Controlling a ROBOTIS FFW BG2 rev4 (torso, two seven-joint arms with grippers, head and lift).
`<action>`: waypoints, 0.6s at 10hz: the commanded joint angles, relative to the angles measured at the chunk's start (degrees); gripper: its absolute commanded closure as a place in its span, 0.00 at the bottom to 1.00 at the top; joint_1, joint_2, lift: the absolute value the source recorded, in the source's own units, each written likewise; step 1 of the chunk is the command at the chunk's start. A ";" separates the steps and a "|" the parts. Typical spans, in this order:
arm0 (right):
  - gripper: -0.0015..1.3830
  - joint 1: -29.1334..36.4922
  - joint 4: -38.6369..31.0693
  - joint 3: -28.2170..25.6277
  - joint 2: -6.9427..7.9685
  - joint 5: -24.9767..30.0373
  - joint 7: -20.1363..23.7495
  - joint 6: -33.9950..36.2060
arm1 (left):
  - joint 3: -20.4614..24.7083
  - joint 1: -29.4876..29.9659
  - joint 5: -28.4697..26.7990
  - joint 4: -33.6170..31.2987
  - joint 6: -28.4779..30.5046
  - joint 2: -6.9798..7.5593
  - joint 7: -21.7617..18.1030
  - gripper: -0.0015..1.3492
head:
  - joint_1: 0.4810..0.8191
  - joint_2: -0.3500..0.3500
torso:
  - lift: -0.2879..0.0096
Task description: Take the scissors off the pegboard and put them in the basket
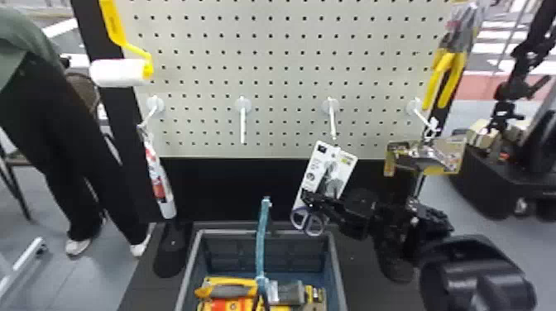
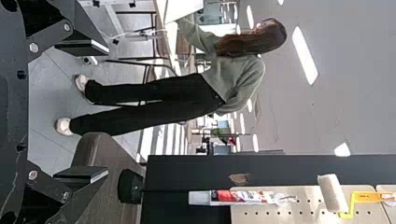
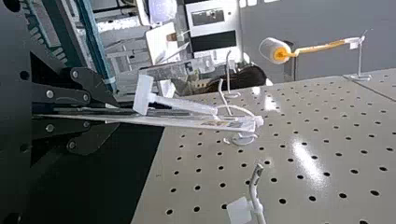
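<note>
With my right tool (image 1: 308, 197) I have the scissors (image 1: 307, 221) gripped, its fingers closed on the lower part of their white card (image 1: 316, 165), just above the handle loops. The card tilts in front of the black panel (image 1: 227, 186) under the pegboard (image 1: 264, 78), its top near the end of the third hook (image 1: 332, 118) from the left. I cannot tell whether card and hook touch. In the right wrist view the card lies edge-on between the closed fingers and reaches out toward the board.

The handle loops hang near the back right corner of the grey basket (image 1: 338, 269), which stands on the dark table (image 1: 372, 295). A blue handle (image 1: 260, 240) stands up over the basket, and inside lie a yellow and grey hand tool (image 1: 229, 288), an orange item (image 1: 225, 305) and a grey item (image 1: 289, 293).

My left tool (image 2: 95, 109) is off to the left of the board, its fingers spread wide with nothing between them.

On the first hook (image 1: 155, 105) hangs a red and white tube (image 1: 159, 182), and on the fourth (image 1: 422, 113) a yellow-edged packet (image 1: 449, 155). Higher up are a paint roller (image 1: 120, 72) with a yellow handle at the left and yellow-handled pliers (image 1: 444, 76) at the right.
</note>
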 commanded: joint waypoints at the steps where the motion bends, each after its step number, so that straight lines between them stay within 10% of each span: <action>1: 0.86 2.28 -1.88 -1.08 0.41 -0.83 -0.14 0.34 | -0.08 -0.10 0.00 -0.01 0.12 0.00 0.00 0.27 | 0.20 0.50 | 0.63; 6: 0.86 8.19 -4.41 -4.16 2.96 -4.08 -1.20 1.04 | -0.35 -0.47 0.00 -0.01 0.39 0.00 -0.09 0.27 | 0.20 0.50 | 0.63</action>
